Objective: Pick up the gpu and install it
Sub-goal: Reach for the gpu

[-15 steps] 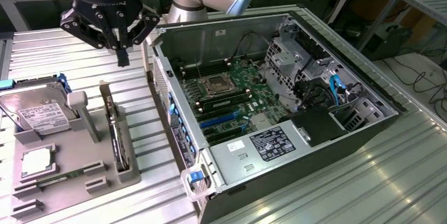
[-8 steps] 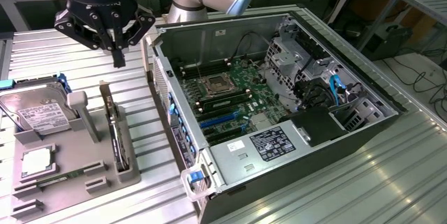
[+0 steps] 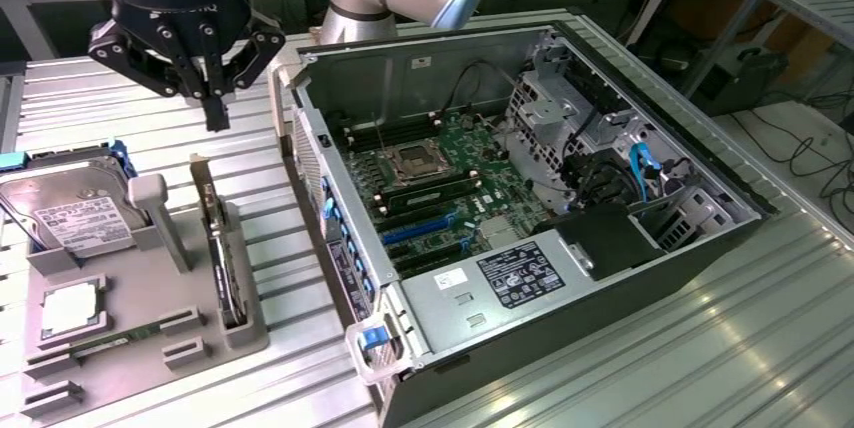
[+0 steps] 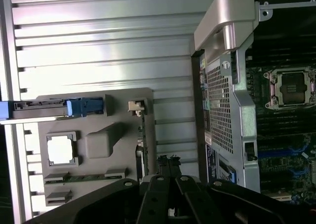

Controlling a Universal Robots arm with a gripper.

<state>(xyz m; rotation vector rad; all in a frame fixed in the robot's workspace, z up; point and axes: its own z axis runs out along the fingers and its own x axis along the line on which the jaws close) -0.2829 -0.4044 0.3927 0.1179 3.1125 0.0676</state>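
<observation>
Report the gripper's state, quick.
Gripper: closed, holding nothing, near the gpu.

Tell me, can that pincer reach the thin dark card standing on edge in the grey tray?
Probably yes. The pincer hangs above the tray, near one end of the gpu, with nothing between them. The card's top edge stands free, but the pincer is shut and would need opening.
</observation>
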